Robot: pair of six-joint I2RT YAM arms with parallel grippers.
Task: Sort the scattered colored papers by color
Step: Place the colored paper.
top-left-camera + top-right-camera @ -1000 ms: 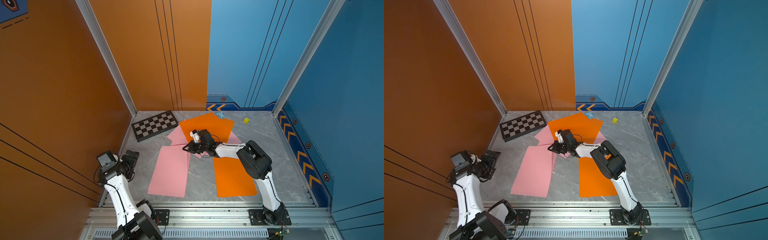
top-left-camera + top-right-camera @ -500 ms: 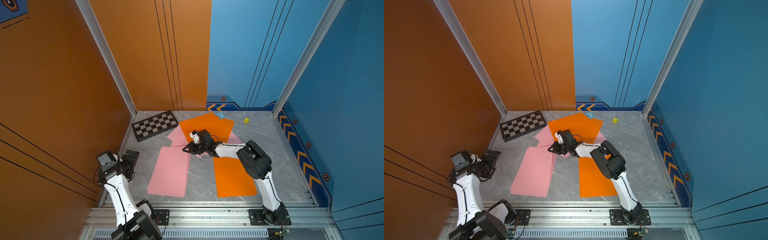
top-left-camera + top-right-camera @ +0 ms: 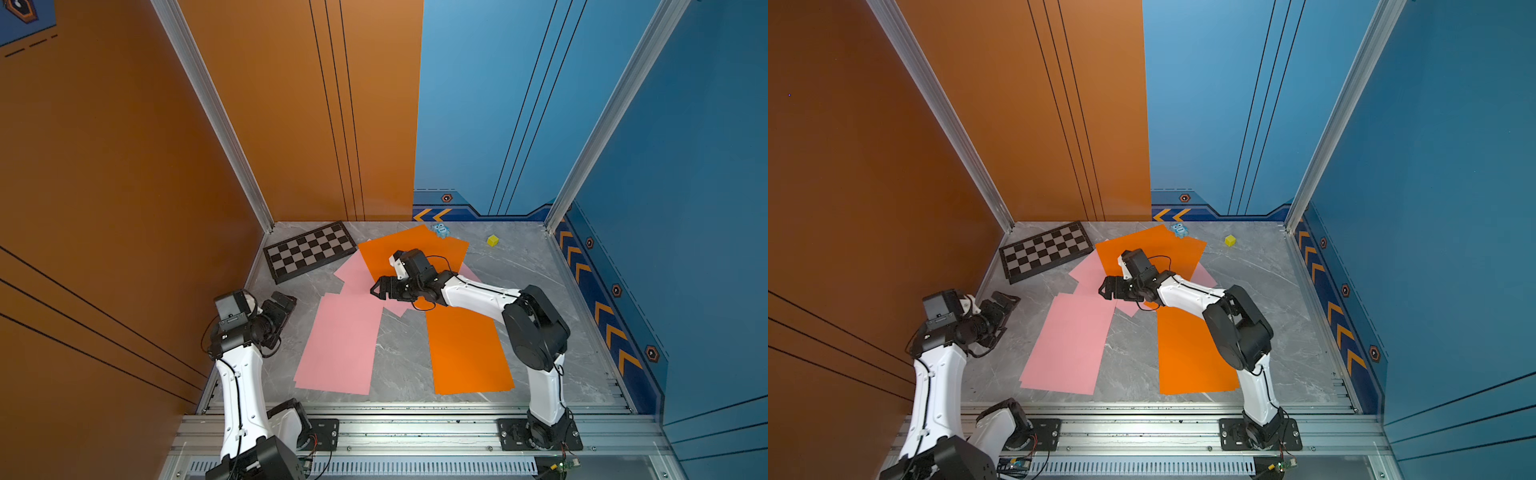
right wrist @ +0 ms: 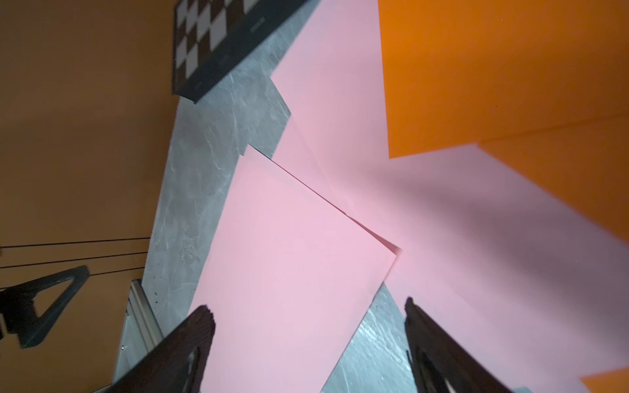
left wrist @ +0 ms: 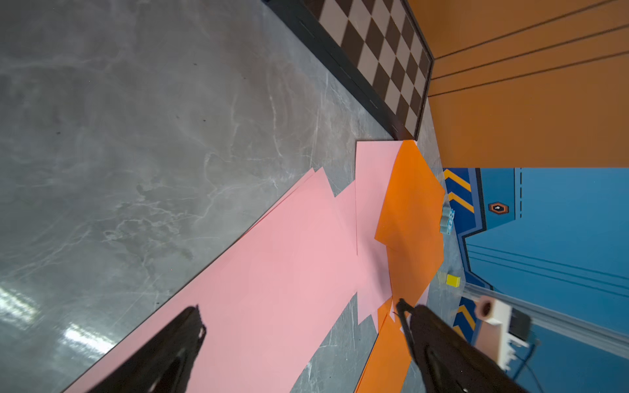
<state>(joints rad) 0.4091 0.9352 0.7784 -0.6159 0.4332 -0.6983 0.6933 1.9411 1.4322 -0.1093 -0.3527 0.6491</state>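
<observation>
Pink papers [image 3: 338, 345], orange papers [image 3: 467, 353], blk/grey chk'd board [image 3: 309, 251].

Grey marble floor [image 3: 540, 257] enclosed by orange wall [image 3: 124, 166] and blue wall [image 3: 685, 166].

The right hand [image 3: 377, 288], shut a second ago, now stands spread over the pink papers [image 3: 338, 340].

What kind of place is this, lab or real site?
Probably a lab robot test cell: left arm and right arm mounted on an aluminium rail, orange wall and blue wall panels boxing in a marble-look tabletop, with pink papers and orange papers as props.
</observation>
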